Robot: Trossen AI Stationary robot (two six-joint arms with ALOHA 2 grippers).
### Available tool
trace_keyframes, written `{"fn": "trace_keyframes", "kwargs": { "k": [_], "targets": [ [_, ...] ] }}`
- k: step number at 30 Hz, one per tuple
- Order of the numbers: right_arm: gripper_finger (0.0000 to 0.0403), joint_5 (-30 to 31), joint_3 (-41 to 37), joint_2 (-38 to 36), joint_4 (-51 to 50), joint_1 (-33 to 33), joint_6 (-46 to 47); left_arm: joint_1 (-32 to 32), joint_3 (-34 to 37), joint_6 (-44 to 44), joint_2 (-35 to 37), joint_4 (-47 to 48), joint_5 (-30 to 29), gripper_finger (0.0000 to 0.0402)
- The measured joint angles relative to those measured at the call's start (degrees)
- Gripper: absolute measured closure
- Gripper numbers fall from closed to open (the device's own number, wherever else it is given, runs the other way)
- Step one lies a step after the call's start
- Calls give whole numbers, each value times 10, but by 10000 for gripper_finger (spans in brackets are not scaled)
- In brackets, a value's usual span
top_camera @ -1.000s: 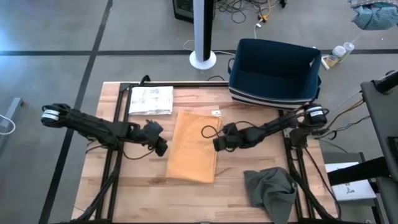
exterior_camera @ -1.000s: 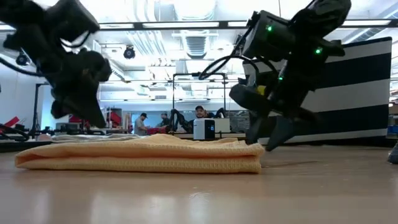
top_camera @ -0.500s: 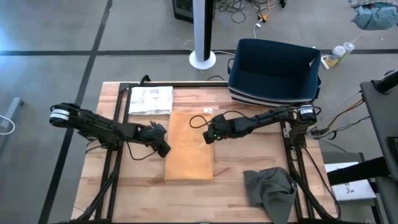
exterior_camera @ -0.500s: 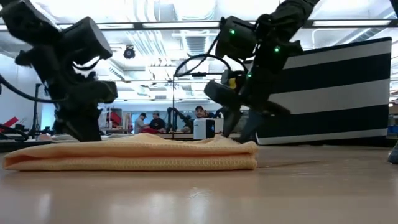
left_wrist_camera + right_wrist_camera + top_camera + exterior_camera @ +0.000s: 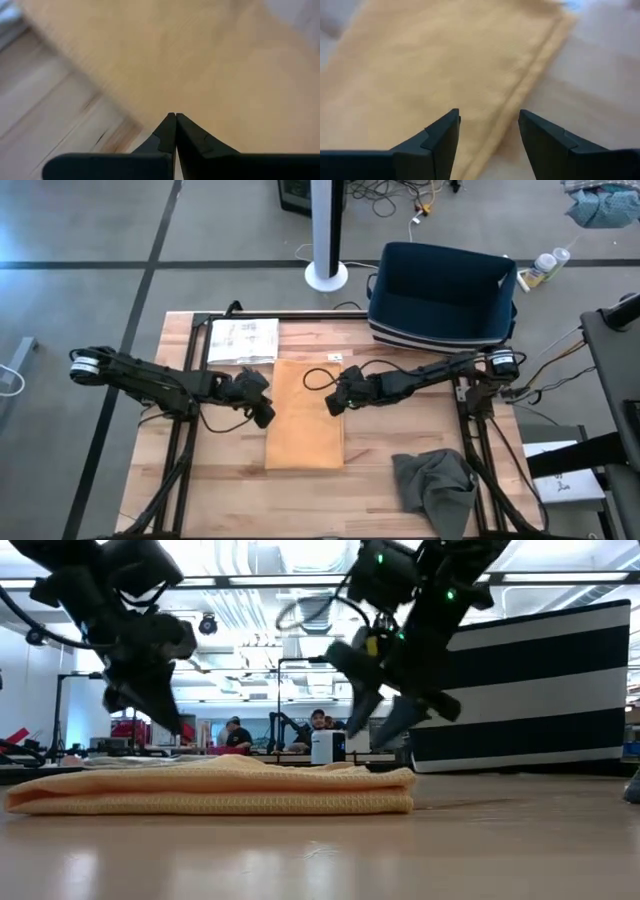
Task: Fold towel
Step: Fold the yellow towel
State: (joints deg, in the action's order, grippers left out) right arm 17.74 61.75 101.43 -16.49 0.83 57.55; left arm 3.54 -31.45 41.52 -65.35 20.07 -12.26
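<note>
1. You will find no text that can be read in any of the views.
2. The folded white cloth (image 5: 242, 340) at the far left of the table carries dark print, but you cannot make out a single word or number of it from above.
3. The small white tag (image 5: 336, 357) at the far edge of the towel (image 5: 305, 415) is too small for you to tell whether it bears any lettering.
4. The white box (image 5: 327, 747) far off behind the table shows you no mark that can be read.
</note>
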Motion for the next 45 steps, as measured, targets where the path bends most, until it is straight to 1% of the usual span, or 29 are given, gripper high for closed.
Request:
{"fn": "trace_keyframes", "kwargs": {
  "k": [2,5,6,7,9,11,12,14,16,19,22,28,32,36,45],
  "targets": [
    [209,-27,1,15,54,-8,14,0,1,-5,-2,9,-4,401],
    [230,-35,-1,37,73,-18,33,-2,-2,-6,-11,-6,-6,401],
    [239,-42,0,42,84,-22,39,-2,0,-6,-9,3,-6,401],
    [249,-45,0,46,81,-26,40,-2,2,-6,-7,13,-6,401],
    [269,-51,0,52,77,-29,45,-2,-1,-5,-14,-2,-6,401],
    [289,-57,0,56,77,-31,49,-2,2,-4,-12,25,-3,401],
    [298,-57,0,56,77,-30,51,-2,3,-4,-14,23,-2,401],
    [311,-57,2,56,76,-30,57,-2,1,-4,-18,12,-2,401],
    [318,-58,7,54,73,-30,59,-2,4,-4,-13,25,-2,401],
    [316,-56,18,50,44,-30,59,-2,6,-5,-17,18,-2,401],
    [301,-47,25,50,8,-30,63,-2,6,-5,-18,12,-3,401],
    [263,-47,22,56,18,-30,76,-2,15,-5,-21,13,-3,401],
    [251,-48,16,56,16,-30,79,-2,19,-5,-24,12,-3,401],
    [256,-62,17,56,23,-32,81,-2,21,-4,-23,13,-3,401],
    [283,-62,15,65,51,-33,85,-2,24,-4,-21,9,-3,401]
  ]
}}
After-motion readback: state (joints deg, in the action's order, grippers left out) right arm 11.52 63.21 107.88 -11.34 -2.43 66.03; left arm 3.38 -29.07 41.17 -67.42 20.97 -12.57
